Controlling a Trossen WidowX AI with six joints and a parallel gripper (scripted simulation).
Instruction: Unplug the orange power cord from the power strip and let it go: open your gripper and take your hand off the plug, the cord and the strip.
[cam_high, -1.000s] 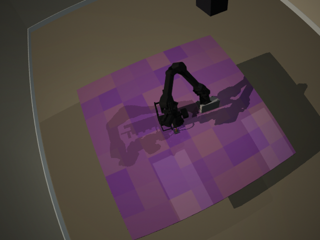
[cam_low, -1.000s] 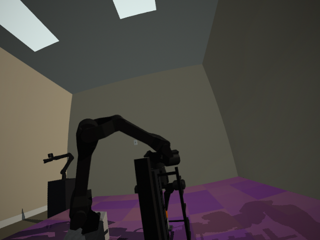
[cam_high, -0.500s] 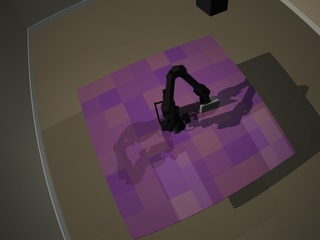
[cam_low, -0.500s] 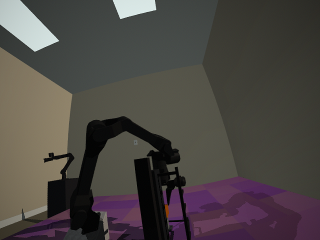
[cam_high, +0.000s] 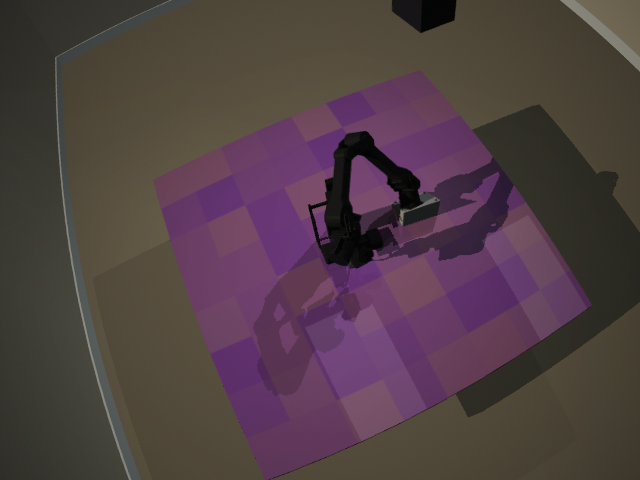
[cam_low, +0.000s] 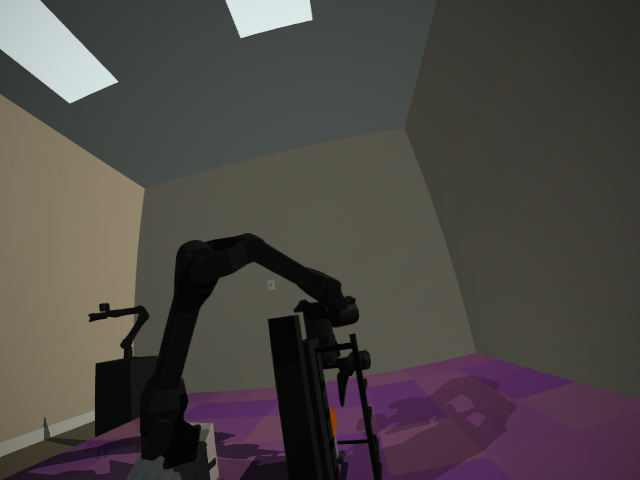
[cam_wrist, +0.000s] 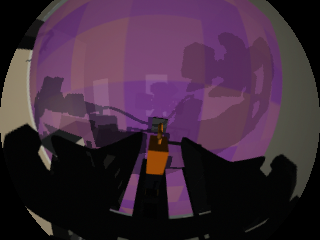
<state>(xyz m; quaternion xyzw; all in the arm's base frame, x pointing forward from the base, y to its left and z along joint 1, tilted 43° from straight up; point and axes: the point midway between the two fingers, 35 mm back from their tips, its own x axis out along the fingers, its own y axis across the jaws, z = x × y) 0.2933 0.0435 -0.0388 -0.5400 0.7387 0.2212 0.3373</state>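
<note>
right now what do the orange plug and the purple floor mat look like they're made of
Orange plug: probably moulded plastic, a flat, even orange block with no shine, sitting between the fingers of the gripper, which are opening. Purple mat: likely a soft matte sheet, foam or fabric, in patchwork squares of differing purple that take shadows without any glare. Neither surface shows enough texture to be sure.

Your floor is dull brown, with a purple checkered mat (cam_high: 361, 320) of lighter and darker squares spread across the middle of the top view. A pale baseboard (cam_high: 77, 268) curves along the left edge there. At the top edge stands a black cabinet (cam_high: 423, 12). In the exterior view you see a tan wall (cam_low: 56, 258) on the left, olive-grey walls behind and right, and two bright ceiling light panels (cam_low: 268, 15) at the upper left.
</note>
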